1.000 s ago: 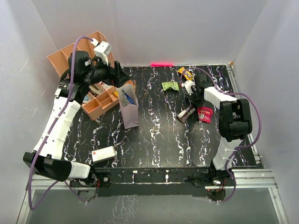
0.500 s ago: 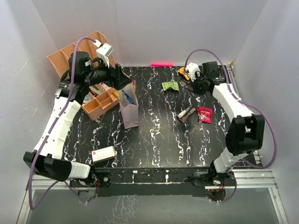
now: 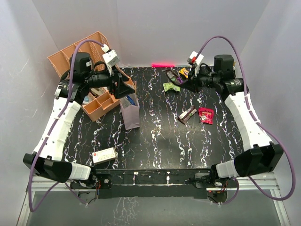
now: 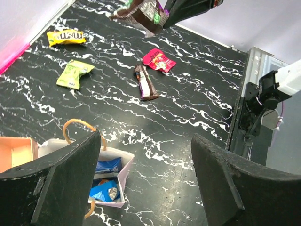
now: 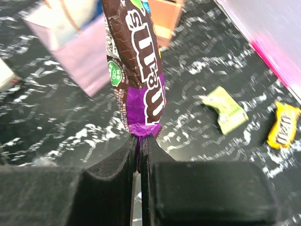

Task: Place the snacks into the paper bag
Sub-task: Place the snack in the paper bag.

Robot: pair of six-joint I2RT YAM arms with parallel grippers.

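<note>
The mauve paper bag [image 3: 130, 112] stands left of centre, with blue packets inside, seen in the left wrist view [image 4: 106, 175]. My left gripper [image 3: 125, 88] is open and empty just above the bag's mouth [image 4: 146, 140]. My right gripper [image 3: 182, 81] is shut on the end of a dark brown and purple packet [image 5: 136, 70], held in the air at the back [image 3: 172, 76]. On the table lie a green packet [image 3: 171, 87], a yellow packet [image 3: 184, 71], a dark brown bar [image 3: 188, 114] and a red packet [image 3: 205, 115].
The peach slotted organiser [image 3: 99, 102] stands left of the bag, a taller part [image 3: 70, 52] in the back left corner. A small white box [image 3: 104, 155] lies near the front left. White walls enclose the table.
My right arm has stretched out and swung up and left from above the red packet to the back, carrying the brown-purple packet. My left gripper has shifted slightly right over the bag.
</note>
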